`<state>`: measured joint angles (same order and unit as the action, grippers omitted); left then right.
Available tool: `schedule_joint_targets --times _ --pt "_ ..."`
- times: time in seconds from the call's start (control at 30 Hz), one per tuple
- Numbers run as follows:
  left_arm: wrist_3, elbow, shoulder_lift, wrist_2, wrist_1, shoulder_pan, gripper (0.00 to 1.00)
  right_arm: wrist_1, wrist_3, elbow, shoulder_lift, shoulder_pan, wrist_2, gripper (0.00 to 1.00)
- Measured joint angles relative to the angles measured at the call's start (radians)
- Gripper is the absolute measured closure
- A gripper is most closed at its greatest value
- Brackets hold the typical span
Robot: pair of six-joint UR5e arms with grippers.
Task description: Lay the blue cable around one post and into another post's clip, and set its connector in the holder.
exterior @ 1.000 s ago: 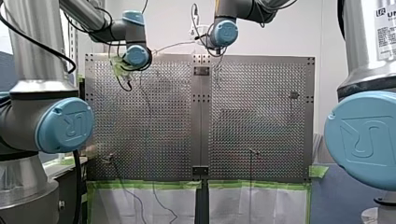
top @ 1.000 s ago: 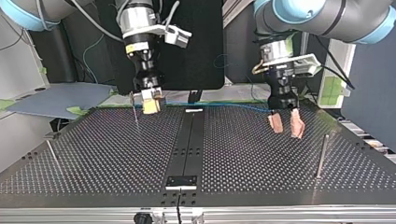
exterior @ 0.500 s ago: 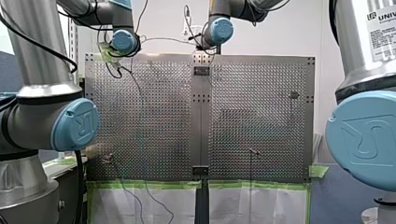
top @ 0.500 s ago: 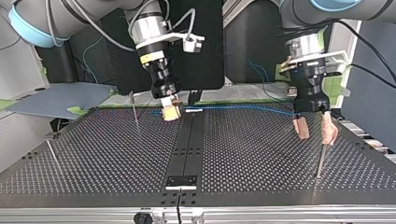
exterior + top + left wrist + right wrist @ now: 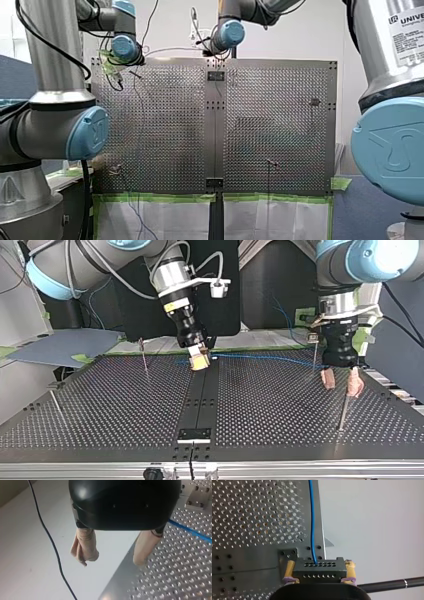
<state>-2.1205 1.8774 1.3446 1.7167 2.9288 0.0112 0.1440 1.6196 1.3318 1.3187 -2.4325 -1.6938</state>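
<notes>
In the top view my right gripper point(image 5: 200, 362) is shut on a black connector, held up above the near end of the dark centre strip point(image 5: 199, 405). The right wrist view shows that connector point(image 5: 319, 570) clamped between yellow pads point(image 5: 289, 570), beside a small screwed plate point(image 5: 287, 554). The blue cable point(image 5: 312, 517) leaves the connector and runs ahead along the board's edge. Across the top view the cable point(image 5: 265, 358) stretches toward my left gripper point(image 5: 342, 384). That gripper is open and empty, its beige pads point(image 5: 85, 547) straddling the board's edge, just in front of a thin post point(image 5: 343, 407).
More thin posts stand at the top view's far left point(image 5: 144, 355), near left point(image 5: 55, 402) and far right point(image 5: 314, 351). A black bracket point(image 5: 195, 434) sits at the near end of the centre strip. A black lead point(image 5: 51, 542) hangs beside my left gripper.
In the top view my right gripper carried the connector from the far left post toward the view's right, to the centre strip. My left gripper shifted right toward the board's edge, staying open.
</notes>
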Motion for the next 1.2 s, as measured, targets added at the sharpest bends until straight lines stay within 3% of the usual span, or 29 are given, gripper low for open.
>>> schedule_joint_targets --times 0.17,0.33,0.83,1.2 --pt "-0.029 -0.032 0.018 -0.047 0.048 -0.049 0.00 0.000 -0.003 -0.023 -0.020 -0.012 0.005 1.00" --pt "-0.062 -0.055 0.026 -0.065 0.067 -0.094 0.00 0.003 -0.008 -0.043 -0.045 -0.022 0.006 1.00" --pt "-0.192 -0.066 0.052 -0.157 -0.053 -0.228 0.00 0.013 -0.008 -0.093 -0.113 -0.047 0.007 1.00" --pt "-0.270 -0.068 0.148 -0.182 -0.156 -0.332 0.00 0.024 0.007 -0.168 -0.152 -0.046 0.014 1.00"
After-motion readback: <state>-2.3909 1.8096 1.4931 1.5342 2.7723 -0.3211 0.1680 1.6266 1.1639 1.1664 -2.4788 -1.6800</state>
